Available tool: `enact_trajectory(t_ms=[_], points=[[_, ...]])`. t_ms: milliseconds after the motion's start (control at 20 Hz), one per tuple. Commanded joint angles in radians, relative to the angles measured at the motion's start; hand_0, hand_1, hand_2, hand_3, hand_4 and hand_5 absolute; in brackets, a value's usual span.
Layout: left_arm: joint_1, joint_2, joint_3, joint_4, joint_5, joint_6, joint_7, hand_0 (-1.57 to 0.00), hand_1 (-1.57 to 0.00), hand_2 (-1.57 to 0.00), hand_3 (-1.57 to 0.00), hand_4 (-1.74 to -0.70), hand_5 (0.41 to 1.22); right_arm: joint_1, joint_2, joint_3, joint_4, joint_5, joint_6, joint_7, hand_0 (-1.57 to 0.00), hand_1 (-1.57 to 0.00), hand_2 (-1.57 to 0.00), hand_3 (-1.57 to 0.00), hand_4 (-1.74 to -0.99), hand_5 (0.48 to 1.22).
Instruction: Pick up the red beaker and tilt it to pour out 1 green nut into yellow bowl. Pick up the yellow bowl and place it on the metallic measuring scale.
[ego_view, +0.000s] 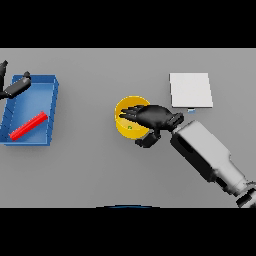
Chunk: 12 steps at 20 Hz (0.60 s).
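Grey table spanned the whole view. 1 blue tray sat on it at far left, a shallow rectangular bin with raised walls, its long sides running slightly askew to the table's edge. Bare grey surface lay on the tray's right and below it.

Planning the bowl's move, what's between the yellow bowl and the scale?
Head view: bare grey table, apart from the right hand lying over the yellow bowl, reaching from the metallic measuring scale side.
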Motion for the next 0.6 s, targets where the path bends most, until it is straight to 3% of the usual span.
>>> enact_trajectory(t_ms=[0,200,350,450,550], points=[[0.003,0.002,0.0,0.009,-0.001,-0.003,-0.006,0.0,0.0,0.0,0.0,-0.8,0.736,-0.013,0.005,0.005,0.02,0.007,0.005,0.009,0.0,0.0,0.0,0.0,-1.306,0.681],[0.003,-0.002,0.0,0.011,0.0,-0.008,-0.017,0.0,0.0,0.0,0.0,-0.79,0.729,-0.026,0.008,0.025,0.039,0.023,0.009,-0.002,0.0,0.0,0.0,-0.01,-1.308,0.729],[-0.006,-0.001,0.0,0.005,-0.002,-0.003,-0.007,0.0,0.0,0.0,0.0,-0.79,0.723,-0.036,0.017,0.039,0.041,0.037,0.024,0.033,-0.09,-0.11,-0.13,-0.16,-1.362,0.82],[0.008,0.002,0.001,0.003,0.001,-0.002,-0.014,0.0,0.0,0.0,0.0,-0.79,0.723,-0.032,0.01,0.048,0.046,0.039,0.025,-0.013,-0.51,-0.44,-0.39,-0.36,-1.425,0.964],[-0.004,0.006,0.007,0.005,0.005,-0.008,-0.01,0.0,0.0,0.0,0.0,-0.8,0.726,-0.037,0.01,0.049,0.041,0.027,0.066,-0.003,-0.89,-0.85,-0.81,-0.59,-1.534,1.057]])
